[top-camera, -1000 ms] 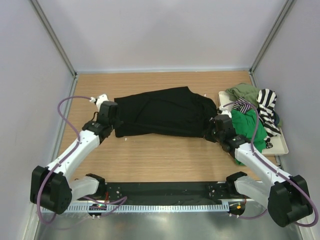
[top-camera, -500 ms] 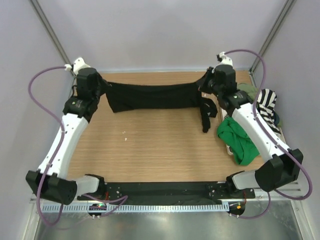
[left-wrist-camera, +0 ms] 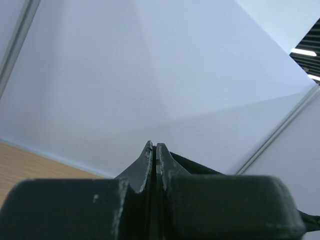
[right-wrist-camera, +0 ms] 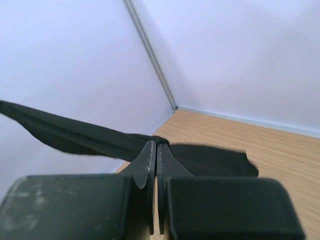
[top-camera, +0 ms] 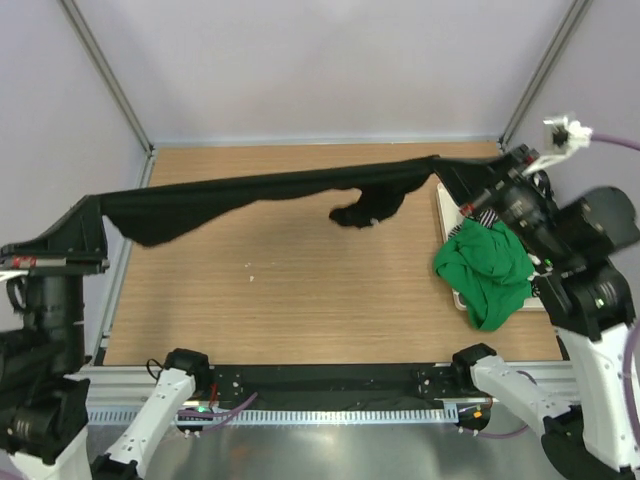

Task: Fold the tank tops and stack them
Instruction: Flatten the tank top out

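Left fingers and right fingers clamped on 1 taut black tank top; 1 green tank top nearby.

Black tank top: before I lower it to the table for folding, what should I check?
1. Left gripper shut on one end of the black tank top: ok.
2. Right gripper shut on the other end: ok.
3. Cloth spread evenly between them: not ok, a bunched part hangs right of the middle.
4. Which edge each gripper holds, hem or straps: cannot tell.
5. Green tank top out of the landing area: ok, it drapes over the tray at the right side of the table.
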### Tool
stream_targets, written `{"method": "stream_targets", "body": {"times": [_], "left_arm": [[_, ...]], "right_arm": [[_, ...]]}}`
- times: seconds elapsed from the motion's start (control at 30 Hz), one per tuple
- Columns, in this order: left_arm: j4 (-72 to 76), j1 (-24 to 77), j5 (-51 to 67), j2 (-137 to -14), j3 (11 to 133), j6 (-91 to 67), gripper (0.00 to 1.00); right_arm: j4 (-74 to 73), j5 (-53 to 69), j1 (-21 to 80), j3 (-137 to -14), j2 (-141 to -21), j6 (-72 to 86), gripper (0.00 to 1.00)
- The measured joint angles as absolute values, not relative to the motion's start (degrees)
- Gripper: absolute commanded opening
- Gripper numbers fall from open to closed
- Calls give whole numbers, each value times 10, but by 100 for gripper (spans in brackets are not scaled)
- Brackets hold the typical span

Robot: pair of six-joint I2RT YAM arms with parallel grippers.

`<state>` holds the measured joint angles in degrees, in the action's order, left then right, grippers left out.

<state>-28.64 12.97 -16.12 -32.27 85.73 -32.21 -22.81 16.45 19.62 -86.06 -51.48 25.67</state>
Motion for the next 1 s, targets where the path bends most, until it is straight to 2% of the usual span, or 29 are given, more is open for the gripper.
{"method": "stream_targets", "body": {"times": [0.13,0.27,0.37,0.47,0.63,0.77,0.87,1.0], "left_arm": [[-311,130,-153,-310,871,-330,0],[-352,130,-162,-356,895,-343,0],[-364,130,-181,-401,896,-350,0],[-345,130,-198,-440,844,-360,0],[-260,130,-210,-512,672,-389,0],[-191,130,-226,-619,555,-413,0],[-162,128,-242,-715,549,-419,0],[-127,110,-250,-860,620,-422,0]], "right_arm": [[-263,189,198,-882,-466,258,1],[-305,180,198,-935,-491,254,1],[-341,145,198,-981,-553,242,1],[-344,114,197,-974,-616,231,1],[-294,79,185,-865,-729,227,1],[-237,71,159,-779,-839,241,1],[-189,77,133,-774,-936,258,1],[-150,99,108,-840,-1074,279,1]]}}
